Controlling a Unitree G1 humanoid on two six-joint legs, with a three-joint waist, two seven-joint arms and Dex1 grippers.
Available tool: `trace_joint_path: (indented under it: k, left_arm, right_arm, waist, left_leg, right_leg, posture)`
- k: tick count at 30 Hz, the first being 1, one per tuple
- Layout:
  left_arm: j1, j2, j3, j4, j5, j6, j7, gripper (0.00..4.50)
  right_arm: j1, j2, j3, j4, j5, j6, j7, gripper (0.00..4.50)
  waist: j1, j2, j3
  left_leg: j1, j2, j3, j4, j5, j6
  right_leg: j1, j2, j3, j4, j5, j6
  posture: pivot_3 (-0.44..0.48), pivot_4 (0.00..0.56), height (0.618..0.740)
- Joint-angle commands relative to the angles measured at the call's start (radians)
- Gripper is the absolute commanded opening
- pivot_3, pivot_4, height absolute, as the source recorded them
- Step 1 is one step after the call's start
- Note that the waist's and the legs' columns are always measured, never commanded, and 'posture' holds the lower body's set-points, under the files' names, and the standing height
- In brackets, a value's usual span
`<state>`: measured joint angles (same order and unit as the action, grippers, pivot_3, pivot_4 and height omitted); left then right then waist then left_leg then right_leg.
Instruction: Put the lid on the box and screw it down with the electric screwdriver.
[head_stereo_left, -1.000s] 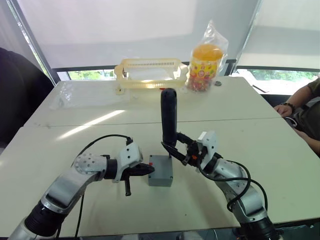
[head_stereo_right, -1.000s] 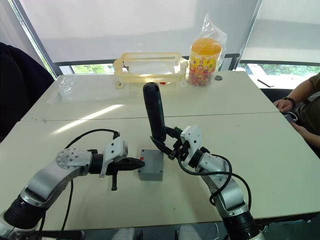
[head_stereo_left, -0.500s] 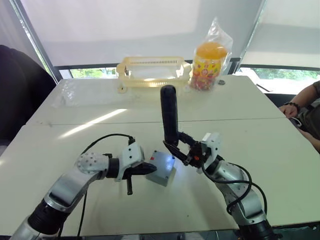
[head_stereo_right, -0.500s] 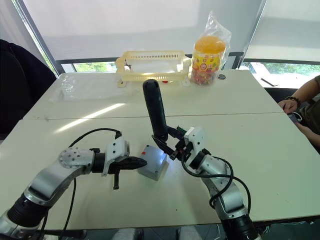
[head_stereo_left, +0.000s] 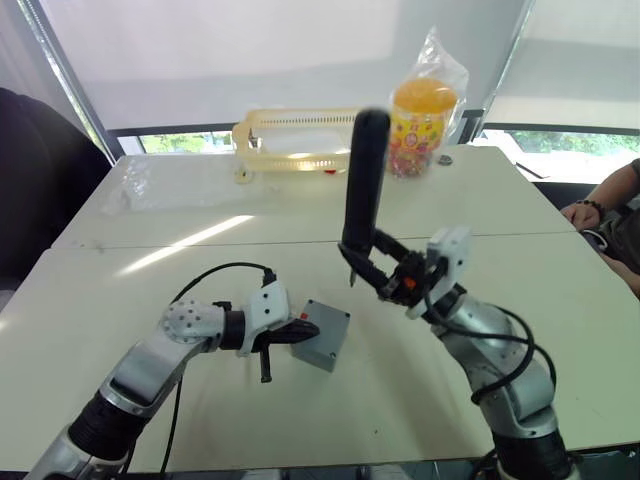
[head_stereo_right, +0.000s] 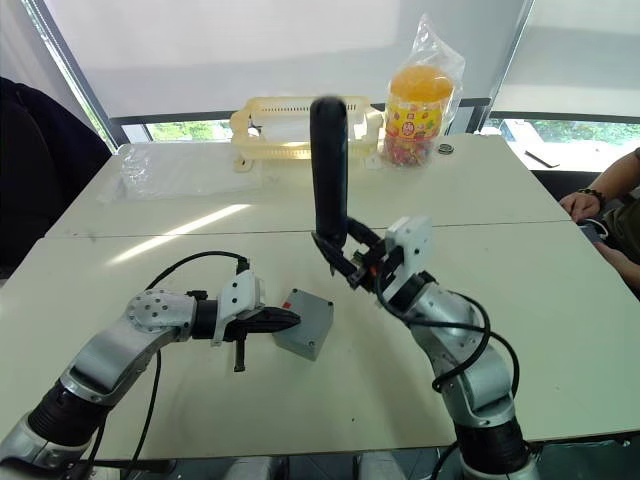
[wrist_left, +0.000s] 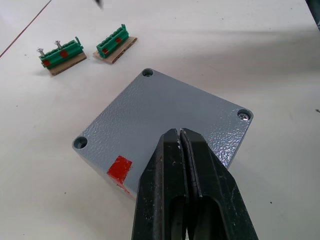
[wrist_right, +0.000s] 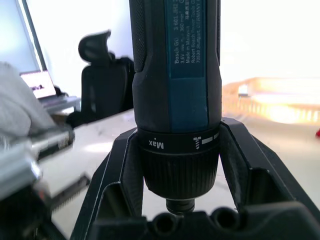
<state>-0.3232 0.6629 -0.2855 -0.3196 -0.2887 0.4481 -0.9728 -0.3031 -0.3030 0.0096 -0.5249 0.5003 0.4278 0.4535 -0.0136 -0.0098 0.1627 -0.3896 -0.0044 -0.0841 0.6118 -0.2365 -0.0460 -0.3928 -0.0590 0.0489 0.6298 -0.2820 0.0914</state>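
The square grey plastic lid (wrist_left: 165, 122), centre frame, has a rough, pebbled matt finish. The black cylindrical screwdriver (wrist_right: 175, 75) looks smooth, satin plastic. The white table (wrist_left: 260, 55) is smooth, faintly glossy.

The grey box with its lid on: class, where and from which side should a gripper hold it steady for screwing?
Grip the box by two opposite flat side walls, coming in low from the side. That probably leaves the lid and its corner screw holes free from above. The shut left gripper only touches it.

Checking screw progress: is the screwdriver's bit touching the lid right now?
No. The right gripper holds the electric screwdriver upright, its bit in the air, clear of the lid.
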Motion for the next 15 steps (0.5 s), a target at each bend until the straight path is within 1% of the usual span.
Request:
trace_joint_path:
  k: [1, 2, 4, 6, 8, 10, 12, 13, 15]
  left_arm:
    - [0.032, -0.003, 0.028, 0.021, -0.035, 0.088, 0.013, 0.00]
    - [0.024, -0.006, 0.066, -0.004, -0.078, 0.120, 0.017, 0.00]
    - [0.004, -0.003, 0.146, -0.060, -0.175, 0.193, 0.022, 0.00]
    - [-0.024, 0.001, 0.225, -0.114, -0.275, 0.274, 0.038, 0.00]
    - [-0.052, 0.013, 0.301, -0.161, -0.365, 0.355, 0.061, 0.00]
    - [-0.062, 0.041, 0.362, -0.204, -0.428, 0.419, 0.083, 0.00]
    - [-0.036, 0.079, 0.405, -0.241, -0.455, 0.455, 0.097, 0.00]
    - [-0.013, 0.095, 0.420, -0.260, -0.464, 0.466, 0.104, 0.00]
    - [0.043, 0.114, 0.437, -0.296, -0.474, 0.476, 0.124, 0.00]
  right_arm:
    - [-0.110, -0.022, -0.161, -0.068, 0.227, 0.176, -0.117, 1.75]
    - [-0.150, -0.054, -0.213, -0.051, 0.296, 0.243, -0.148, 1.75]
    - [-0.229, -0.153, -0.319, 0.016, 0.489, 0.402, -0.199, 1.75]
    - [-0.295, -0.291, -0.398, 0.116, 0.630, 0.554, -0.207, 1.75]
    - [-0.348, -0.440, -0.441, 0.236, 0.702, 0.696, -0.198, 1.75]
    - [-0.359, -0.601, -0.421, 0.348, 0.706, 0.852, -0.147, 1.75]
    - [-0.333, -0.742, -0.367, 0.442, 0.688, 0.995, -0.075, 1.75]
    - [-0.315, -0.794, -0.336, 0.481, 0.669, 1.046, -0.045, 1.75]
    - [-0.272, -0.864, -0.270, 0.538, 0.622, 1.089, 0.020, 1.75]
  waist:
    - [0.000, 0.000, 0.001]
    - [0.000, 0.000, 0.003]
    - [0.000, 0.000, 0.013]
    - [0.000, 0.000, 0.023]
    - [0.002, 0.000, 0.028]
    - [0.002, 0.000, 0.029]
    - [0.002, 0.000, 0.029]
    - [0.001, 0.000, 0.029]
    - [-0.002, 0.000, 0.029]
  left_leg:
    - [0.000, 0.000, 0.000, 0.000, 0.000, 0.000]
    - [-0.001, 0.000, 0.000, 0.000, 0.000, 0.000]
    - [-0.002, 0.000, 0.000, 0.001, 0.000, 0.000]
    - [-0.005, 0.000, 0.000, 0.002, 0.000, 0.000]
    - [-0.009, -0.001, 0.000, 0.002, 0.000, 0.001]
    - [-0.020, -0.001, 0.000, 0.004, 0.001, 0.001]
    - [-0.021, -0.004, 0.001, 0.002, 0.000, 0.001]
    - [-0.021, -0.004, 0.001, 0.001, -0.001, 0.003]
    - [-0.021, -0.004, 0.002, 0.001, -0.006, 0.012]
  right_leg:
    - [0.000, 0.000, 0.000, 0.000, 0.000, 0.000]
    - [-0.001, 0.000, 0.000, 0.000, 0.000, 0.000]
    - [-0.002, 0.000, 0.000, 0.001, 0.001, 0.001]
    - [-0.004, 0.000, 0.000, 0.001, 0.002, 0.002]
    - [-0.006, 0.000, -0.002, 0.001, 0.002, 0.003]
    - [-0.017, 0.000, -0.004, 0.002, 0.006, 0.009]
    - [-0.018, 0.001, -0.004, 0.001, 0.007, 0.013]
    - [-0.019, 0.001, -0.004, 0.000, 0.006, 0.014]
    - [-0.019, 0.001, -0.003, 0.000, 0.003, 0.014]
  posture:
    - [0.000, 0.150, 0.740]
    - [0.000, 0.150, 0.740]
    - [0.000, 0.150, 0.740]
    - [0.000, 0.150, 0.740]
    - [0.000, 0.150, 0.740]
    - [0.000, 0.150, 0.740]
    - [0.000, 0.150, 0.740]
    - [0.000, 0.150, 0.740]
    - [0.000, 0.150, 0.740]
